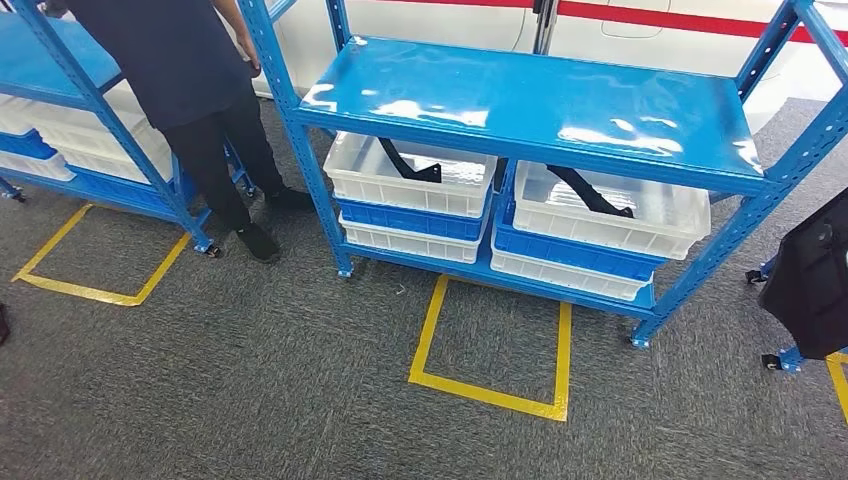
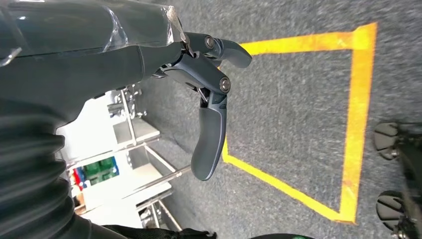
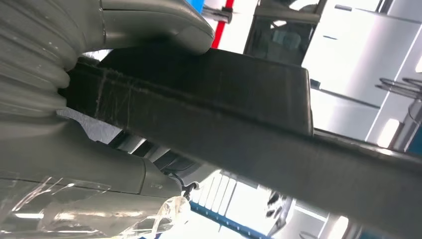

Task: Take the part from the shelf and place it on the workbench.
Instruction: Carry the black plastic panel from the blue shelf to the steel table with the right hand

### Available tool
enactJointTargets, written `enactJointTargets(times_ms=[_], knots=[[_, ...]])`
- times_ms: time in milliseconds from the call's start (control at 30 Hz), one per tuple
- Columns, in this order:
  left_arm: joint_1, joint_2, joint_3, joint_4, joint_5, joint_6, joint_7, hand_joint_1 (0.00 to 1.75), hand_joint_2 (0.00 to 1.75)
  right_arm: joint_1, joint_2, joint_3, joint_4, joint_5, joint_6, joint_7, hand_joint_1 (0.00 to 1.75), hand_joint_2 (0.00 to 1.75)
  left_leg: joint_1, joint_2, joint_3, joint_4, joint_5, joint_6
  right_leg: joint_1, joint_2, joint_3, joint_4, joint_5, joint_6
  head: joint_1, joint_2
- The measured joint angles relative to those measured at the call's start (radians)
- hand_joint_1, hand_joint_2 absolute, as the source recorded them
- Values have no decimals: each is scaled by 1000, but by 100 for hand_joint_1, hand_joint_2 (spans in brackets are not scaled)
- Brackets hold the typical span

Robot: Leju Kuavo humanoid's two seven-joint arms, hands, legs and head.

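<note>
Gripping one black part (image 3: 209, 94), right hand (image 3: 74, 149); left hand (image 2: 199, 79) empty, fingers apart; two parts binned

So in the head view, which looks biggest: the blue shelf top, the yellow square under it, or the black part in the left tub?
1. Blue shelf top, far the largest.
2. Yellow square on the floor.
3. Black part, smallest.
The square lies nearer the camera, yet the order looks safe.

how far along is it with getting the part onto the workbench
Done, it seems: the right hand already grips a long black part, thumb pressed on top. In hand: carrying it; the left hand hangs over the grey carpet holding nothing. Left: the placing. The head view shows the blue shelf with black parts in its white bins, but no workbench.
</note>
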Motion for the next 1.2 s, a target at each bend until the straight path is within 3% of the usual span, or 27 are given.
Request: enactJointTargets(times_ms=[67,133,200,267,300,367,433,467,500,533,600,633,667,733,800,867,900,933,967,1033,1100,1167,1200], knots=[[-1,-1,0,0,-1,-2,5,0,175,1,-1,0,0,0,3,1,175,175,2,-18,-15,23,-3,-9,-9,39,97,-153,49,9,0,0],[-3,0,0,0,-1,-4,10,0,175,2,-4,-1,0,-1,6,1,175,175,1,-35,-33,42,-6,-17,-15,70,146,-243,68,4,0,0],[-3,0,-1,0,-1,-7,13,0,175,4,-6,-1,0,-2,11,2,175,175,3,-55,-47,47,1,-21,-14,54,144,-251,72,-13,0,0],[1,-1,-1,0,-1,-8,17,0,175,4,-6,-2,0,-3,14,1,175,175,5,-47,-66,76,-12,-31,-14,29,141,-250,76,-24,0,0],[1,-1,-1,0,-1,-9,19,0,175,4,-6,-2,0,-4,14,1,175,175,8,-29,-87,118,-35,-39,-15,17,140,-251,78,-29,-1,0],[0,-1,-1,0,-2,-9,21,0,175,4,-6,-2,0,-7,14,1,175,175,16,13,-154,259,-103,-55,-14,-7,139,-251,78,-33,-1,0],[0,-2,-2,0,-2,-9,24,0,175,5,-7,-2,0,-10,14,1,175,175,25,29,-211,371,-138,-63,-13,-31,138,-251,78,-33,-1,0],[0,-2,-2,0,-2,-10,25,0,175,5,-7,-2,0,-10,14,1,175,175,27,32,-213,370,-127,-62,-12,-43,139,-251,77,-33,-1,0],[1,-2,-2,0,-2,-11,26,0,175,6,-7,-3,0,-11,14,0,175,175,27,38,-191,323,-98,-58,-11,-55,140,-251,77,-32,-1,0],[0,-2,-2,0,-2,-11,26,0,175,6,-7,-4,0,-12,14,0,175,175,24,54,-152,244,-61,-48,-10,-67,142,-252,76,-32,-1,0],[-2,-1,-3,0,-4,-12,27,0,175,6,-7,-8,0,-12,13,-1,175,175,9,111,-80,95,-9,-24,-8,-89,146,-254,74,-28,-1,0],[-4,0,-3,0,-4,-12,27,0,175,6,-7,-9,0,-12,13,-2,175,175,1,131,-64,58,-1,-16,-8,-100,148,-256,73,-25,-1,0],[-5,0,-3,0,-5,-12,27,0,175,7,-7,-10,0,-14,14,-3,175,175,-4,136,-62,45,0,-13,-9,-111,150,-258,72,-20,-1,0],[-3,0,-3,0,-5,-12,29,0,175,8,-8,-13,0,-19,15,-7,175,175,-3,111,-61,34,8,-12,-9,-122,156,-263,69,-10,-1,0],[0,0,-4,0,-7,-14,30,0,175,10,-9,-15,0,-21,16,-12,175,175,4,86,-52,17,22,-8,-8,-79,141,-225,40,-5,0,0],[-2,-2,-6,0,-9,-16,31,0,175,13,-11,-18,-1,-22,17,-16,175,175,7,61,-48,11,27,-4,-7,-20,78,-96,-26,-7,1,0],[-4,-2,-6,0,-9,-17,31,0,175,16,-12,-18,-1,-22,17,-17,175,175,7,47,-48,12,27,-3,-5,-8,38,-22,-54,-7,1,0],[-5,-3,-7,0,-10,-18,31,0,175,19,-12,-19,0,-23,17,-17,175,175,6,31,-47,12,27,-2,-4,-3,8,29,-65,-6,0,0],[-5,-4,-7,0,-11,-20,31,0,175,21,-12,-20,0,-24,17,-17,175,175,6,16,-46,14,26,-2,-3,-2,-5,42,-54,-4,0,0],[-3,-5,-8,0,-12,-24,33,0,175,22,-13,-21,0,-24,17,-18,175,175,7,-16,-44,21,21,-5,-5,12,25,-50,19,-1,0,0],[-4,-6,-10,0,-14,-26,38,0,175,22,-14,-23,0,-27,17,-19,175,175,5,-48,-49,39,11,-12,-13,60,79,-185,83,1,1,0],[-5,-6,-13,0,-15,-27,43,0,175,25,-16,-24,0,-30,18,-19,175,175,3,-75,-61,52,5,-19,-16,83,101,-240,93,-6,0,0],[-4,-6,-15,0,-15,-27,45,0,175,26,-17,-24,0,-31,18,-19,175,175,4,-88,-65,55,4,-22,-15,71,103,-242,90,-11,0,0]])
